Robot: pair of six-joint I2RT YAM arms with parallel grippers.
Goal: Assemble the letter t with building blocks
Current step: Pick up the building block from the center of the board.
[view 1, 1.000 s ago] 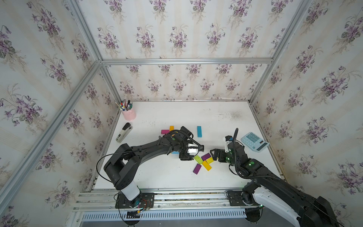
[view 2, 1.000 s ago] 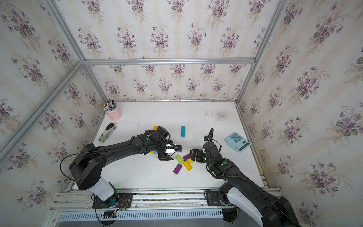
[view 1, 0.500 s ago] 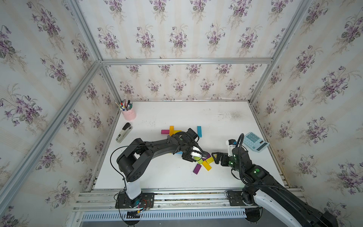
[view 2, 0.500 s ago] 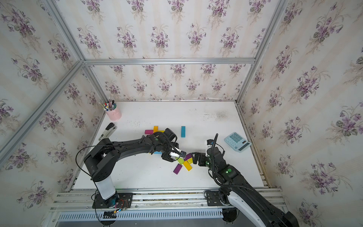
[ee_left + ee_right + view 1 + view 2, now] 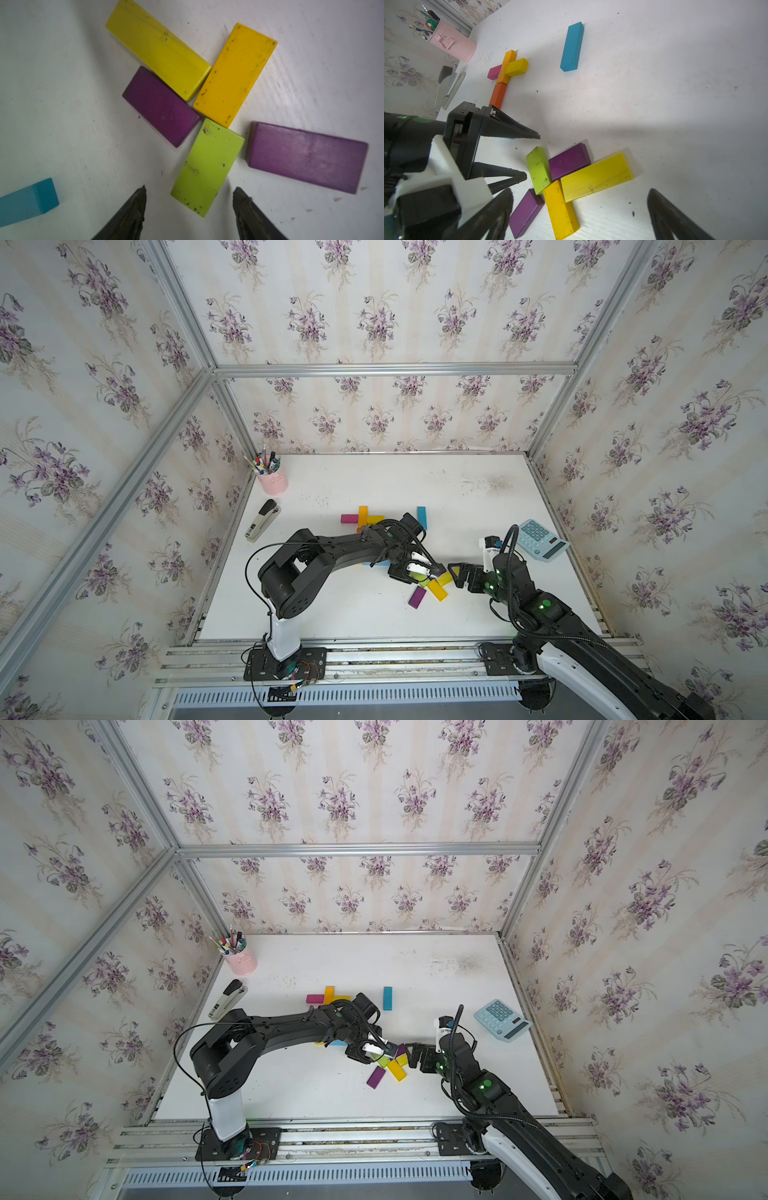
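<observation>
A partly built shape of building blocks lies at the back: magenta [image 5: 494, 72], amber [image 5: 506, 66], yellow [image 5: 517, 67] and orange [image 5: 497, 95]. Nearer the front is a loose cluster with a lime block [image 5: 207, 166], two purple blocks [image 5: 161, 106] [image 5: 307, 158], a yellow block [image 5: 158, 49] and an amber block [image 5: 234, 74]. My left gripper [image 5: 190, 188] [image 5: 424, 572] is open low over the table, its fingers either side of the lime block's end without touching it. My right gripper [image 5: 580, 192] [image 5: 455, 572] stands wide open and empty just right of the cluster.
A blue block [image 5: 421, 516] lies alone at the back, and a light blue one [image 5: 27, 201] sits by the left arm. A pink pen cup [image 5: 273, 481] and stapler [image 5: 262, 520] are at the far left. A calculator [image 5: 540, 539] lies at the right edge.
My left gripper has slid right and forward, away from the built shape, to the lime block in the loose cluster. The right gripper has stayed about where it was, still open.
</observation>
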